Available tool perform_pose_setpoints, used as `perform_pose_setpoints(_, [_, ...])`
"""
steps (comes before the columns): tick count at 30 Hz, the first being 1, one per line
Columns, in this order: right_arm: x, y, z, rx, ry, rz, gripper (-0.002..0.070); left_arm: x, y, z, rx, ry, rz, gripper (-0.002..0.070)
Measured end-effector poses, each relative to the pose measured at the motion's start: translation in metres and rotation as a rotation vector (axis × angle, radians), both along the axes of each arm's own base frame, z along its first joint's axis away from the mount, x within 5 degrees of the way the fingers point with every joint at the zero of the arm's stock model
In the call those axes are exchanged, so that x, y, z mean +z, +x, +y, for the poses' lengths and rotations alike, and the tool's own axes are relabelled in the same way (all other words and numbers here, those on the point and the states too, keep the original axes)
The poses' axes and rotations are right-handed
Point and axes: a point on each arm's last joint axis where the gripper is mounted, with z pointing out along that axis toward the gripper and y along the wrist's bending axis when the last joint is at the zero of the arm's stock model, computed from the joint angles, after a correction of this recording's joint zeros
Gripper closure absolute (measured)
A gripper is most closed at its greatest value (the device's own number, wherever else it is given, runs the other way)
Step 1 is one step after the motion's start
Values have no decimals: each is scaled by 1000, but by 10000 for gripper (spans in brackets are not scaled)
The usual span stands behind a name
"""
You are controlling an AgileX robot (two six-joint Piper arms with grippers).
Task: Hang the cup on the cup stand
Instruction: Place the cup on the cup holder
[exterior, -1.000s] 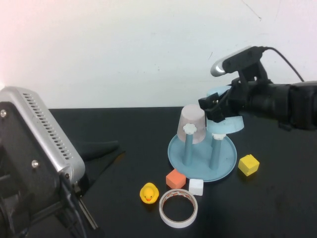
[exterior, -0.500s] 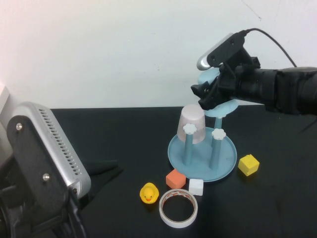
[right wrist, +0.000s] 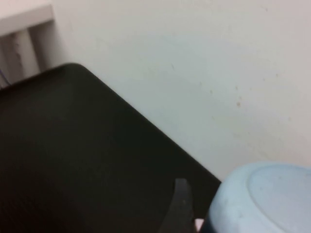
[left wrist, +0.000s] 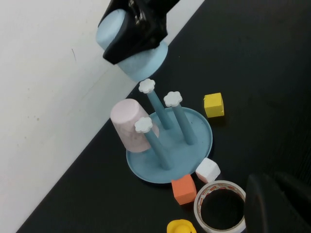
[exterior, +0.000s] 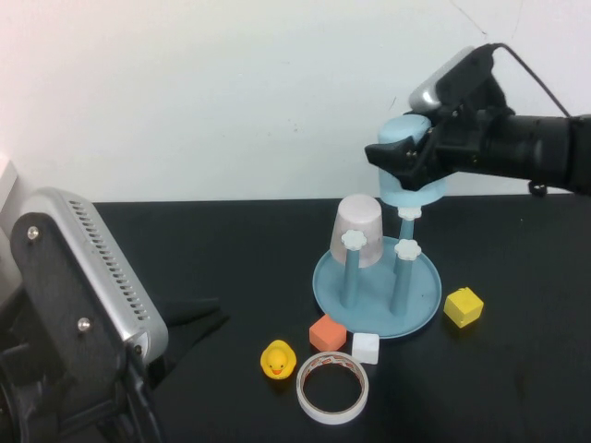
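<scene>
My right gripper [exterior: 406,159] is shut on the light blue cup [exterior: 427,192] and holds it upside down, its mouth just above the rear peg's white knob [exterior: 407,213]. The cup stand [exterior: 420,300] is a teal dish with three pegs; a pale pink cup [exterior: 358,223] sits behind its left peg. In the left wrist view the cup [left wrist: 146,60] sits over the stand [left wrist: 199,127]. The right wrist view shows the cup's base [right wrist: 265,199] beside one finger [right wrist: 181,208]. My left gripper [left wrist: 277,206] hovers at the near left.
In front of the stand lie an orange cube [exterior: 327,332], a white cube [exterior: 366,347], a yellow duck [exterior: 277,359] and a tape roll [exterior: 332,386]. A yellow cube [exterior: 464,306] sits right of the dish.
My right gripper has lifted the light blue cup higher, still mouth down, and brought it over the rear peg. The left arm shifted slightly.
</scene>
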Motion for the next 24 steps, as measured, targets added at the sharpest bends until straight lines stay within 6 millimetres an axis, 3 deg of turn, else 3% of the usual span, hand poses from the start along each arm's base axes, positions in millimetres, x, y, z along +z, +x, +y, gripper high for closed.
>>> perform_pose_setpoints(12, [1,5,-15,87,-161,-169,96,0,0,0,0,3,-3,675])
perform_pose_setpoints(24, [-24,20,-14,31,-133,-77,97,0,0,0,0,4,-1,675])
